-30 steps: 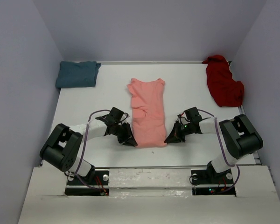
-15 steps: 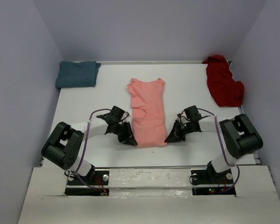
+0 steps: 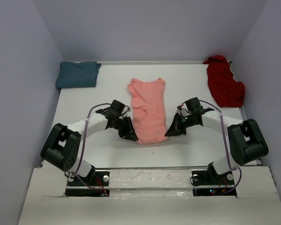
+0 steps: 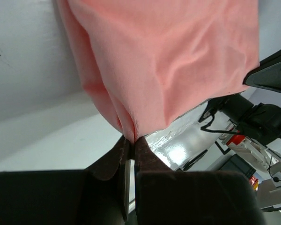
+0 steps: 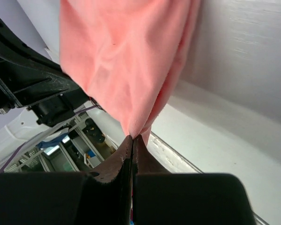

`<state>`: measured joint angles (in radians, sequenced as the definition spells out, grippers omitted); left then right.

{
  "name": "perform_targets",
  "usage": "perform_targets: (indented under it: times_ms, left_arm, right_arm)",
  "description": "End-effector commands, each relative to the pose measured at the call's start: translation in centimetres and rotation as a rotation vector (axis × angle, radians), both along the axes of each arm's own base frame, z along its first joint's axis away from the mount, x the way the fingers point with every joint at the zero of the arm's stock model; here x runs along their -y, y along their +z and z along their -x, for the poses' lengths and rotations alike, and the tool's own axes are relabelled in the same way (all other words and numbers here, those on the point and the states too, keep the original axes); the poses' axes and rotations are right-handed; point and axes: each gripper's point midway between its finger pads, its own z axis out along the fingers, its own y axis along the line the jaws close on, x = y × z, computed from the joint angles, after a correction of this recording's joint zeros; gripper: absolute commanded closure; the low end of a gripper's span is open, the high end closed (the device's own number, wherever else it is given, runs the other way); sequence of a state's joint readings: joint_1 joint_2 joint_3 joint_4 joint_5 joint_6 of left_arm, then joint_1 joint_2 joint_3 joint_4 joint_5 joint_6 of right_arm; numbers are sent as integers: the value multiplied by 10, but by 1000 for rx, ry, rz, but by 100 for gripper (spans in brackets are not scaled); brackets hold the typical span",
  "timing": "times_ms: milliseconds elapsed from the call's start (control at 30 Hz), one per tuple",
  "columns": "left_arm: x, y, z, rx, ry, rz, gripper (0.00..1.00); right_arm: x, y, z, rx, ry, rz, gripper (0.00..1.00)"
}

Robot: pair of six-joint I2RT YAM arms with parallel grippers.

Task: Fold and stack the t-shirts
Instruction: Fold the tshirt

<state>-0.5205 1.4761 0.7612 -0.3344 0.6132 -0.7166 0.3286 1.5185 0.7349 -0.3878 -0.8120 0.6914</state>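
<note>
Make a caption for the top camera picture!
Left end effector and right end effector pinch the pink t-shirt by its near corners; teal t-shirt and red t-shirt lie farther back.

Top external view, high behind the near edge, looks down and away over the whole table (image 3: pixel 187 89); left and right wrist views, low and very close, face each other across the near hem of the salmon-pink t-shirt (image 3: pixel 149 110), which all three share.

No readable text, label, brand, number or sign appearing in any view. Salmon-pink t-shirt (image 3: pixel 147 110), teal t-shirt (image 3: pixel 77 75), dark red t-shirt (image 3: pixel 225 89) all showing plain fabric, no print.
</note>
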Motion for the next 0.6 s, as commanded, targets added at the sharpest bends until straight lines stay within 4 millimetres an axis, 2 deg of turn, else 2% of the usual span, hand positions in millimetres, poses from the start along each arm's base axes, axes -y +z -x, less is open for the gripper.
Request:
perform_targets:
  times_ms: [0, 67, 100, 167, 200, 233, 333, 367, 467, 567]
  left_arm:
    - [5, 35, -24, 78, -7, 28, 100]
    - [5, 42, -35, 98, -3, 22, 100]
    - [5, 53, -47, 128, 2, 23, 100]
    - [4, 59, -58, 148, -1, 14, 100]
    - [5, 70, -66, 169, 2, 13, 100]
    - [5, 69, -71, 168, 2, 8, 100]
    - [2, 78, -87, 192, 11, 8, 100]
    - [3, 83, -93, 203, 14, 13, 100]
    - [-2, 84, -106, 207, 28, 14, 100]
    - [-1, 90, -122, 227, 31, 18, 100]
  right_arm:
    - [-8, 33, -15, 70, 32, -26, 100]
    - [-9, 39, -20, 80, 41, -23, 100]
    - [-10, 42, -24, 86, 43, -19, 100]
    - [-12, 55, -34, 120, 51, -17, 100]
    - [-13, 59, -38, 130, 53, -16, 100]
    - [-15, 68, -46, 150, 59, -16, 100]
    - [-17, 73, -57, 165, 69, -1, 100]
    - [-20, 82, -65, 191, 72, -9, 100]
    - [-21, 89, -79, 223, 88, -9, 100]
    - [-14, 99, -108, 250, 69, -1, 100]
